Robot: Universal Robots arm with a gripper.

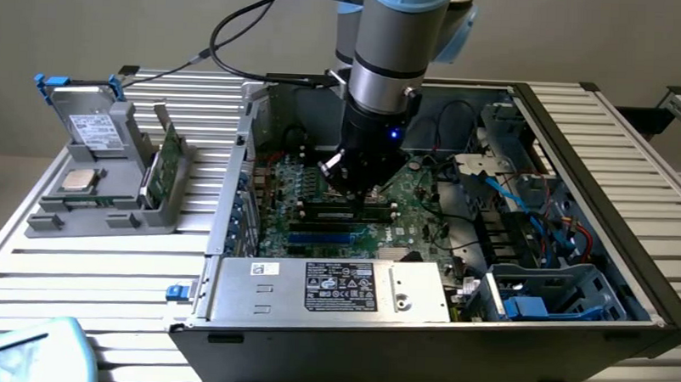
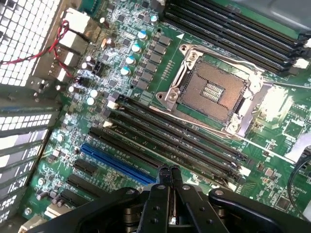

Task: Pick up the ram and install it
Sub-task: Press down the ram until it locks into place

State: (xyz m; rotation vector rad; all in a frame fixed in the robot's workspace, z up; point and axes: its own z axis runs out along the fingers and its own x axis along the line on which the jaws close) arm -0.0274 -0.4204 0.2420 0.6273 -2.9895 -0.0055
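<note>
My gripper point(image 1: 357, 192) reaches down into the open computer case point(image 1: 612, 209), just over the green motherboard point(image 1: 414, 198). In the wrist view the two black fingertips point(image 2: 164, 173) are pressed together, so the gripper point(image 2: 168, 171) is shut, and nothing shows between them. They hang over the end of a bank of long black memory slots point(image 2: 180, 138), beside a blue slot point(image 2: 116, 162). A long dark strip point(image 1: 326, 213) lies in that bank right under the gripper. I cannot tell whether it is the ram or a bare slot.
The bare processor socket point(image 2: 211, 92) lies beyond the slots, with a second bank of black slots point(image 2: 233, 31) past it. A silver power supply point(image 1: 326, 288) fills the case's front. A grey holder point(image 1: 102, 200) at the exterior view's left carries a drive, a silver chip point(image 1: 80, 179) and an upright green card point(image 1: 160, 163).
</note>
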